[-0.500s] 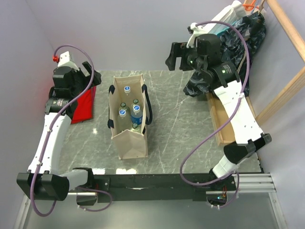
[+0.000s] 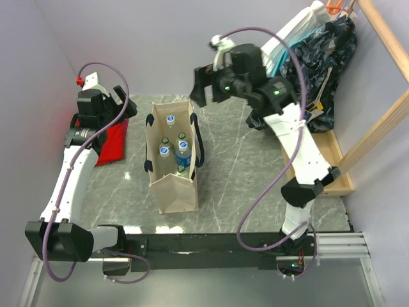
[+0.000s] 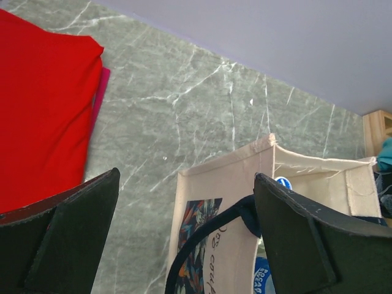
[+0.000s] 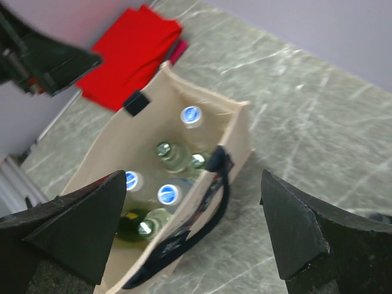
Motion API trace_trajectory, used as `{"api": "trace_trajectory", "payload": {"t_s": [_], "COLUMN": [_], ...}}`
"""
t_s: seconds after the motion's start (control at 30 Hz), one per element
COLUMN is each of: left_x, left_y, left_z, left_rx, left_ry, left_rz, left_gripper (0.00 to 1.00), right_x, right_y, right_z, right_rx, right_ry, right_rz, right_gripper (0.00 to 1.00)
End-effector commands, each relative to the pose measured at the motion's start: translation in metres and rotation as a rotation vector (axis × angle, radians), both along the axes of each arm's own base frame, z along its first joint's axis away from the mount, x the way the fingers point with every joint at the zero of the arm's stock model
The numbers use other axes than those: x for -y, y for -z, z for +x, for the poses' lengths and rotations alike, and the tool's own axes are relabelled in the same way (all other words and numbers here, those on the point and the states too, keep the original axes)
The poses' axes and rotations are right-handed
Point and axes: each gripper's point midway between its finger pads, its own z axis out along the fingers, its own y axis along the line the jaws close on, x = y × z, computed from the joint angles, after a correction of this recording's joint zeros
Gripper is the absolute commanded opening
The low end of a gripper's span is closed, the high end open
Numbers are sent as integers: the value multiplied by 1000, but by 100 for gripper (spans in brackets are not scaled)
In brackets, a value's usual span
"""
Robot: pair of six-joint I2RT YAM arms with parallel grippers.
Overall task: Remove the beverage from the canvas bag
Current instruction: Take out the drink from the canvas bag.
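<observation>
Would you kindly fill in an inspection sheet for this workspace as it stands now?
Surface: grey marbled table, no spills seen.
Job's things: canvas bag upright and open; several capped bottles standing inside, none outside.
Clutter: folded red cloth left of the bag.
Grippers: left gripper and right gripper both with jaws apart, holding nothing.
Cables: purple cable looped along each arm, not touching the bag.
Surroundings: wooden tray, wooden frame and dark patterned fabric at the right; plain walls.
</observation>
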Motion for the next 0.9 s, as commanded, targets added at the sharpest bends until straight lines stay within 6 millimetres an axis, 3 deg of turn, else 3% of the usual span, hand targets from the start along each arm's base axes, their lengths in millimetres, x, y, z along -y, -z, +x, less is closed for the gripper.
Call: {"api": "trace_trajectory", "payload": {"t_s": [0.0, 0.1, 0.4, 0.6, 0.87], "left_x": [0, 6, 14, 19, 33], "left_y": [-1, 9, 33, 46, 66], "left_z": [3, 7, 13, 17, 22], "left_rx": [30, 25, -1, -16, -54], "left_ry": [-5, 15, 29, 42, 79], "left_rz": [-4, -28, -51, -63, -98], "left_gripper": [96, 96, 96, 97, 96], "right_x": [-31, -45, -72, -94, -115], "right_y": [21, 36, 52, 74, 100], "right_z": [-13, -13, -8, -8, -1], "right_rx": [-22, -33, -18, -26, -5], "right_ry": [-75, -81, -108, -150, -148], "right_rz": [-69, -101, -105, -145, -198], "right_gripper": [96, 92, 89, 83, 83]}}
